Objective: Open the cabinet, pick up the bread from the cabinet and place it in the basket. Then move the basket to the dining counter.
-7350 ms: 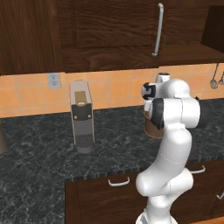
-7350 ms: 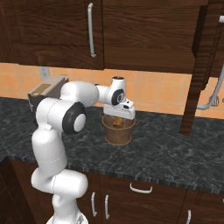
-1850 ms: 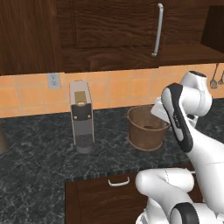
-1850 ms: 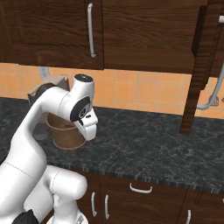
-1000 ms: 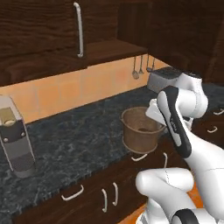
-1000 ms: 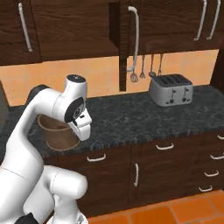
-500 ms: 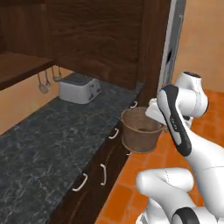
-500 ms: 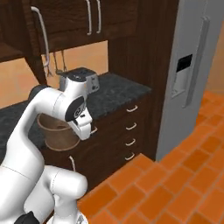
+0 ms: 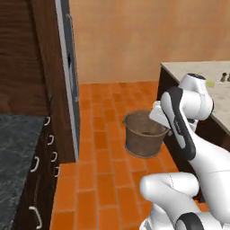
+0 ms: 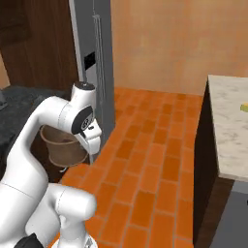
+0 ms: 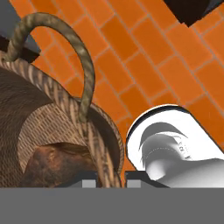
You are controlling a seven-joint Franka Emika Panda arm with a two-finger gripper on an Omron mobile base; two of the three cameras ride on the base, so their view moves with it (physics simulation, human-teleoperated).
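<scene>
White robot arm carries the woven basket [image 9: 144, 134] in mid-air above an orange brick floor [image 9: 108, 108], w/ the jaws closed on the basket's rim, one finger each side of the wall, seen in the hand view. Bread [image 11: 52, 164] lies inside at the basket's bottom. Pale marble worktop [image 9: 211, 76] stands just right of the arm; grey fridge [image 10: 94, 53] & dark drawers [image 9: 42, 152] sit to the left.
</scene>
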